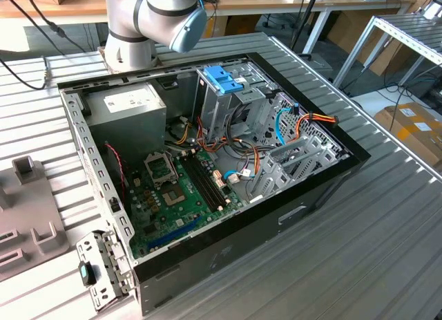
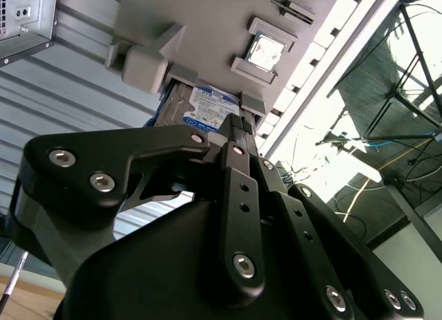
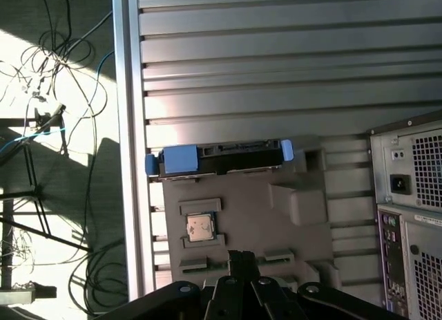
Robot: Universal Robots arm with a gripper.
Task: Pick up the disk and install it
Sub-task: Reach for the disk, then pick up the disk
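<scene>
While a grey Universal Robots arm (image 1: 148, 19) is standing by one edge of the ribbed metal tabletop (image 1: 359, 251) in the exterior view, an open black computer case (image 1: 207, 161) is occupying the middle. A grey moulded fixture plate (image 1: 21, 216) is lying at the tabletop's edge on the exterior view's left. Inside the case, a light-blue plastic latch (image 1: 224, 79), a grey power-supply box (image 1: 131, 102) and orange and blue cables (image 1: 304, 123) are crowding the drive cage.

In the second wrist view, the black gripper (image 2: 233, 123) is holding its fingers pressed together on nothing. It is pointing toward the disk (image 2: 207, 106), a flat silver-grey metal hard drive with a blue-and-white label, which is sitting in a recess of the plate.

In the first wrist view, the disk (image 3: 221, 157) is lying along the plate's edge farthest from the gripper (image 3: 238, 254), well apart from it, blue carrier rails showing at both ends. A small square processor chip (image 3: 200, 228) and a raised grey block (image 3: 304, 202) are lying between them. The case's rear panel (image 3: 411, 216) is standing just beside the plate.

The disk is probably rigid, dense, smooth-faced and shock-sensitive. Gripping across its long sides at mid-length looks safest.
</scene>
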